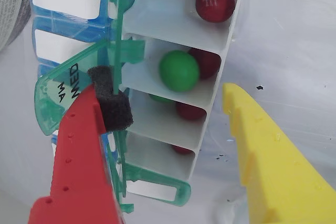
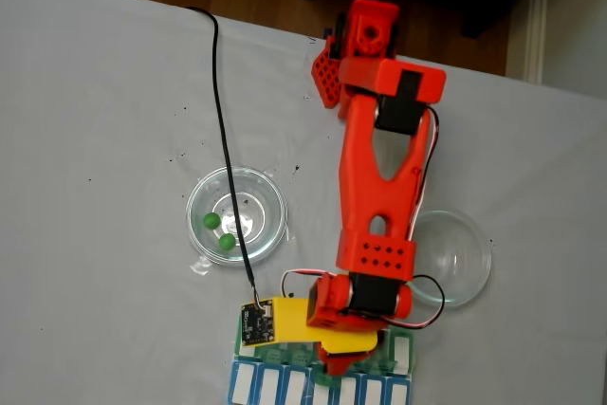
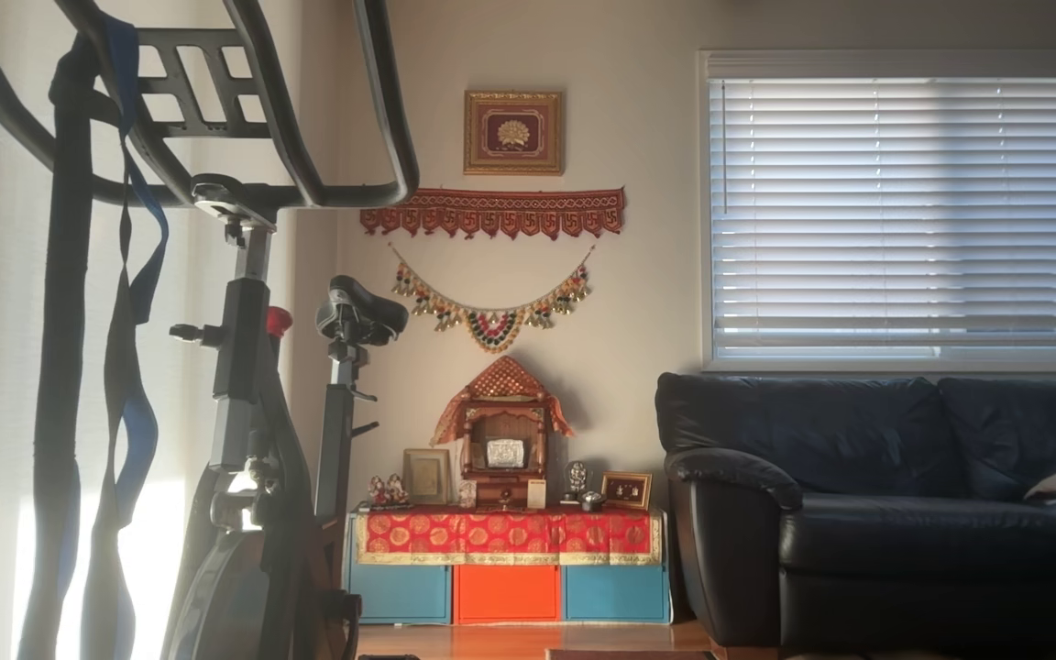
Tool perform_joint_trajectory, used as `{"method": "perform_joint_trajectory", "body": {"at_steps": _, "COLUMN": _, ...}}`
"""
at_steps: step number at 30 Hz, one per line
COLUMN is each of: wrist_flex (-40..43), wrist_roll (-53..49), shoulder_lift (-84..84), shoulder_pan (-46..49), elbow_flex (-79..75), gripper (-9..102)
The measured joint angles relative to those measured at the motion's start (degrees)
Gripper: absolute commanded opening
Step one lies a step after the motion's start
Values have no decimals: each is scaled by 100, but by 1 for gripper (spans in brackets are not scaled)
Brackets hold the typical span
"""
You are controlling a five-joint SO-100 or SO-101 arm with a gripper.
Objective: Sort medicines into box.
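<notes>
End effector (image 1: 173,114) is wide open w/ nothing held, red finger's black foam pad (image 1: 111,103) touching the green WED lid (image 1: 63,95), yellow finger right of the box (image 1: 173,40) in wrist view. Compartments hold red and green medicines (image 1: 179,71), so I'd judge a drop just done. Next: fetch the two green balls (image 2: 219,232) from the left dish (image 2: 270,198) on the worktop (image 2: 104,120) in fixed view.

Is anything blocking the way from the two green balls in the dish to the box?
Yes. In the fixed view the two green balls lie in the clear dish, so its rim wall is in the way. The arm hangs over the box. Otherwise the table between is bare but for the black cable.
</notes>
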Motion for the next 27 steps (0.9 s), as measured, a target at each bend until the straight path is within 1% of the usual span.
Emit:
{"method": "perform_joint_trajectory", "body": {"at_steps": 3, "wrist_flex": 0, "wrist_roll": -97, "shoulder_lift": 114, "shoulder_pan": 0, "elbow_flex": 79, "gripper": 32}}
{"method": "perform_joint_trajectory", "body": {"at_steps": 6, "wrist_flex": 176, "wrist_roll": -255, "shoulder_lift": 229, "shoulder_pan": 18, "elbow_flex": 114, "gripper": 24}}
{"method": "perform_joint_trajectory", "body": {"at_steps": 8, "wrist_flex": 413, "wrist_roll": -413, "shoulder_lift": 325, "shoulder_pan": 62, "elbow_flex": 114, "gripper": 15}}
{"method": "perform_joint_trajectory", "body": {"at_steps": 10, "wrist_flex": 738, "wrist_roll": -615, "shoulder_lift": 475, "shoulder_pan": 114, "elbow_flex": 114, "gripper": 2}}
{"method": "perform_joint_trajectory", "body": {"at_steps": 13, "wrist_flex": 1187, "wrist_roll": -817, "shoulder_lift": 686, "shoulder_pan": 176, "elbow_flex": 105, "gripper": 2}}
{"method": "perform_joint_trajectory", "body": {"at_steps": 16, "wrist_flex": 1811, "wrist_roll": -1107, "shoulder_lift": 826, "shoulder_pan": 290, "elbow_flex": 88, "gripper": 2}}
{"method": "perform_joint_trajectory", "body": {"at_steps": 19, "wrist_flex": 2294, "wrist_roll": -1591, "shoulder_lift": 1160, "shoulder_pan": 519, "elbow_flex": 167, "gripper": 2}}
{"method": "perform_joint_trajectory", "body": {"at_steps": 22, "wrist_flex": 2338, "wrist_roll": -2083, "shoulder_lift": 1872, "shoulder_pan": 826, "elbow_flex": 738, "gripper": 2}}
{"method": "perform_joint_trajectory", "body": {"at_steps": 27, "wrist_flex": 2013, "wrist_roll": -2742, "shoulder_lift": 3059, "shoulder_pan": 1521, "elbow_flex": 1846, "gripper": 2}}
